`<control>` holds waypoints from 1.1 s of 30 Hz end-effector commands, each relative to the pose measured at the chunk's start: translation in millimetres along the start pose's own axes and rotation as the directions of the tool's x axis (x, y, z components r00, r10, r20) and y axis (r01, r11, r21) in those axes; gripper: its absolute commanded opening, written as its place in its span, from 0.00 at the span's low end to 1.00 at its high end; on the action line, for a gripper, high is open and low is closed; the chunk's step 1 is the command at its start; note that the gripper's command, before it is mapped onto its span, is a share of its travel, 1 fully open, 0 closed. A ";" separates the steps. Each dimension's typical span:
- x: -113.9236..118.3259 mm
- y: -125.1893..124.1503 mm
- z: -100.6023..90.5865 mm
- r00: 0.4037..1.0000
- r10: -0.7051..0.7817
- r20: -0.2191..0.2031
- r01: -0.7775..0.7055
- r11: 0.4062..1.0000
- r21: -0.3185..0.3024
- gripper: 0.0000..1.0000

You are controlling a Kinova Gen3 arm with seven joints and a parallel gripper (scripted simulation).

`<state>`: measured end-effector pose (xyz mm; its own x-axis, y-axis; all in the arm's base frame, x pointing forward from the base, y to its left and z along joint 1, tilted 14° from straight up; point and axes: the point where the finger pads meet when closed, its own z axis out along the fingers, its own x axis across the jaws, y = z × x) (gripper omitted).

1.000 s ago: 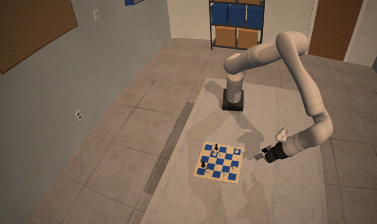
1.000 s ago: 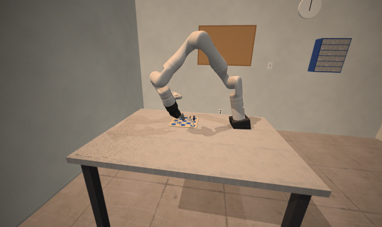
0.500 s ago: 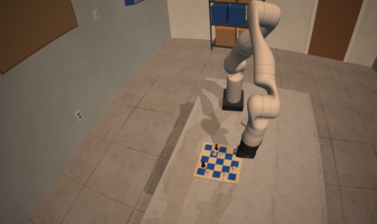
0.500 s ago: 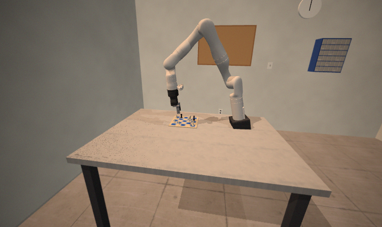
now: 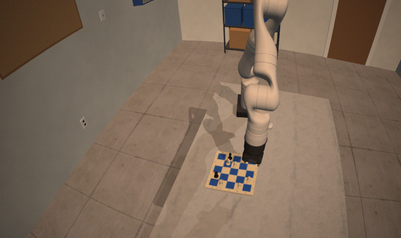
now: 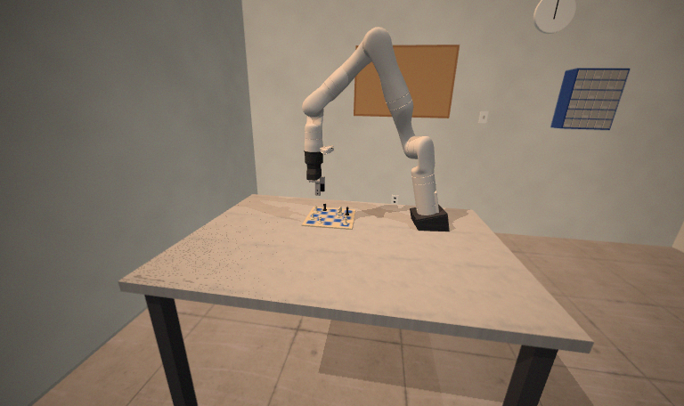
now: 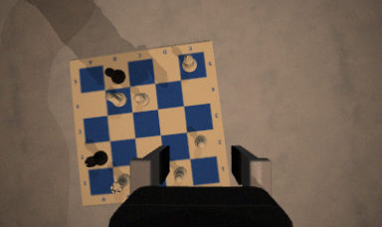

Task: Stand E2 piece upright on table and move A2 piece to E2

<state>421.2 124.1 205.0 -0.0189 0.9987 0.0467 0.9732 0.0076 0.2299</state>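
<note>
White E2 piece (image 7: 200, 141), between open claw (image 7: 200, 168)

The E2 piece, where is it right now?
In the wrist view the white piece stands on E2, near the board's right edge, just above the open fingers.
</note>
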 end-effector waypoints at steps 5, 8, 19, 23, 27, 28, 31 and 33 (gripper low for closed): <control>0.4 0.7 -1.7 1.000 0.001 -0.003 -0.001 1.000 -0.003 1.00; 0.4 0.7 -1.7 1.000 0.001 -0.003 -0.001 1.000 -0.003 1.00; 0.4 0.5 -1.6 1.000 0.004 -0.003 -0.004 1.000 -0.003 1.00; 0.5 0.4 -1.5 1.000 0.007 -0.003 -0.007 1.000 -0.003 1.00; 0.9 -0.2 -0.9 1.000 0.022 -0.004 -0.022 1.000 -0.001 1.00; 1.1 -0.4 -0.7 1.000 0.028 -0.004 -0.028 1.000 -0.001 1.00; 1.6 -1.2 0.1 0.999 0.050 -0.004 -0.050 0.999 0.002 1.00; 2.1 -2.0 0.7 0.998 0.069 -0.004 -0.069 0.998 0.004 1.00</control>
<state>419.9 125.7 204.3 0.0394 0.9971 0.0647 0.9732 -0.0529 0.2238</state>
